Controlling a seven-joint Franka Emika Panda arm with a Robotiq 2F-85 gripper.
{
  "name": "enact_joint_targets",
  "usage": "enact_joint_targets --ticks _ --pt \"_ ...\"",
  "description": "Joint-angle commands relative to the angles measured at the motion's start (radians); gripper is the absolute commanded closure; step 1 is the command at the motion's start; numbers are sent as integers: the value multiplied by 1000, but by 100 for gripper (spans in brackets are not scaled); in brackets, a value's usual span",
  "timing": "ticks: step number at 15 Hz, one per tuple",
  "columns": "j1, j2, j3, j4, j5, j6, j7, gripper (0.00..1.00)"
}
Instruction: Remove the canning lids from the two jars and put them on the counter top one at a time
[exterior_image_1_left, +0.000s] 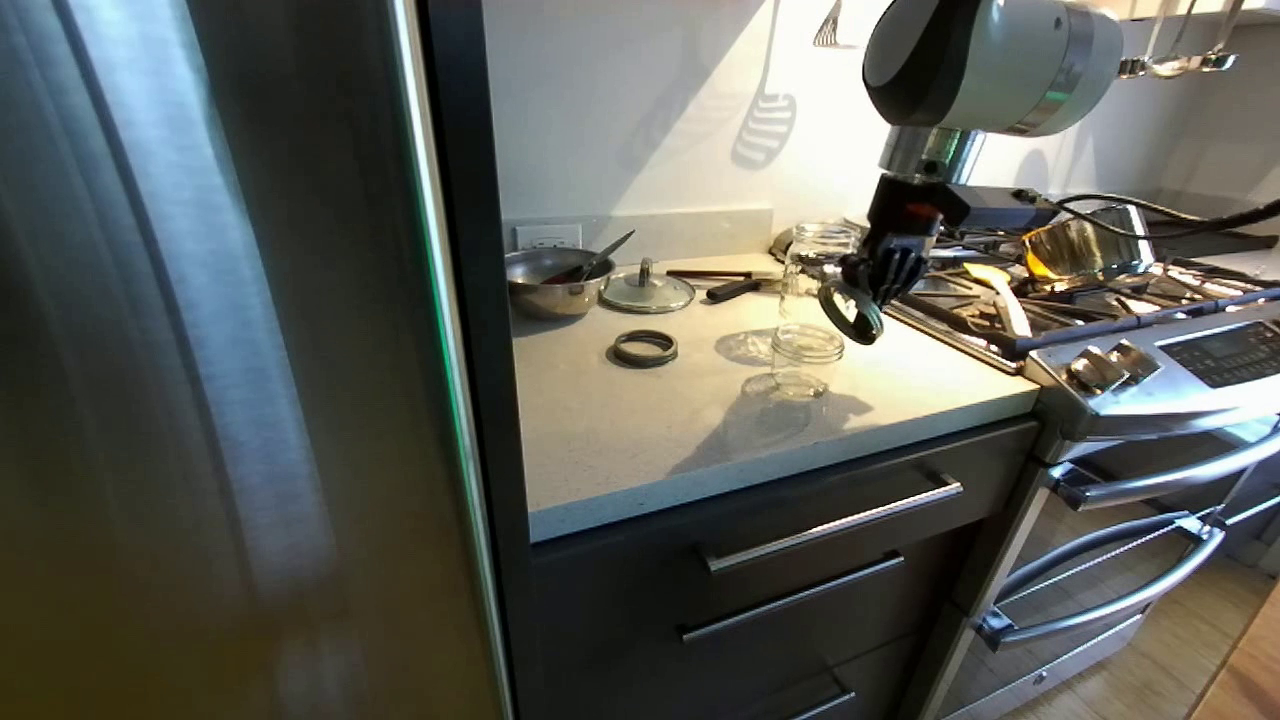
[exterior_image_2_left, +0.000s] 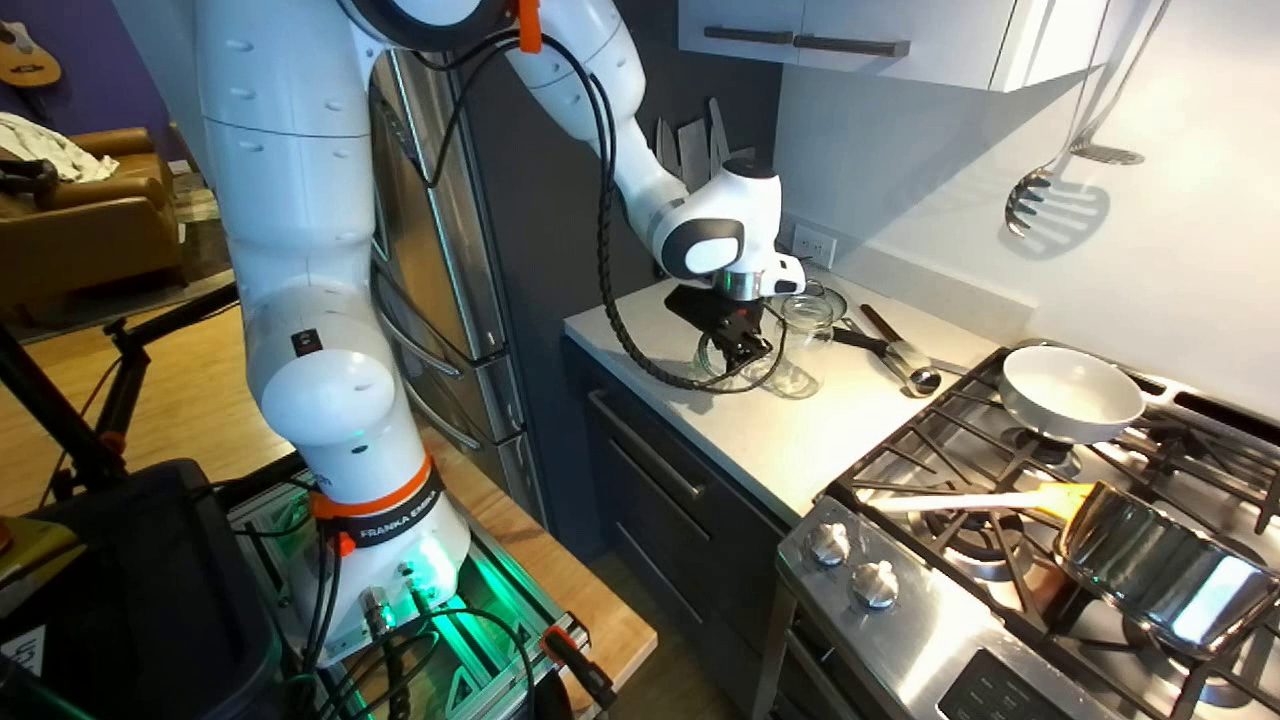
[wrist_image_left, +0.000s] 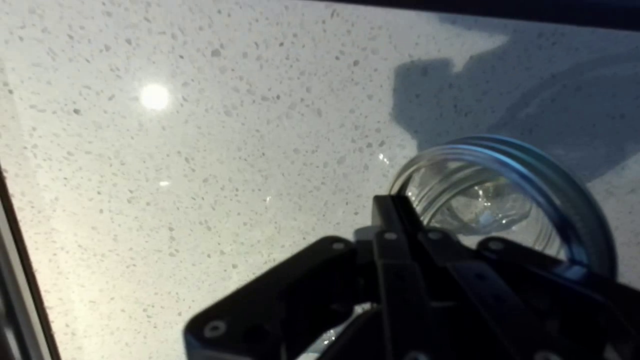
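My gripper (exterior_image_1_left: 866, 278) is shut on a dark canning lid (exterior_image_1_left: 868, 322), gripping its band at one side. The lid hangs tilted in the air above and right of the front jar (exterior_image_1_left: 808, 345). In the wrist view the fingertips (wrist_image_left: 391, 200) pinch the lid (wrist_image_left: 587, 215), and jar glass (wrist_image_left: 482, 212) shows through its opening. The other canning lid (exterior_image_1_left: 645, 348) lies flat on the counter top (exterior_image_1_left: 600, 440). The back jar (exterior_image_1_left: 826, 236) stands behind the front one, both without lids. In an exterior view the gripper (exterior_image_2_left: 745, 355) partly hides the front jar (exterior_image_2_left: 795, 380).
A steel bowl (exterior_image_1_left: 560, 285), a glass pan lid (exterior_image_1_left: 648, 288) and dark-handled utensils (exterior_image_1_left: 735, 289) lie at the back of the counter. The gas stove (exterior_image_2_left: 975, 520) adjoins it, with a white pan (exterior_image_2_left: 1070, 395) and a steel pot (exterior_image_2_left: 1170, 570). The refrigerator (exterior_image_1_left: 250, 400) stands beside the counter.
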Motion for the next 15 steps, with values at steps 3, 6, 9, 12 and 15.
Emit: enact_joint_targets --ticks 3,6,9,12,15 --pt "29 -85 -77 -102 -160 1 114 99" --pt "43 -95 -124 -111 -291 -16 206 99" --pt "62 -82 -175 -96 -445 -34 340 99" --pt "82 -67 -220 -85 -589 -48 490 99" --pt "94 -42 -243 -74 -679 -49 620 99"
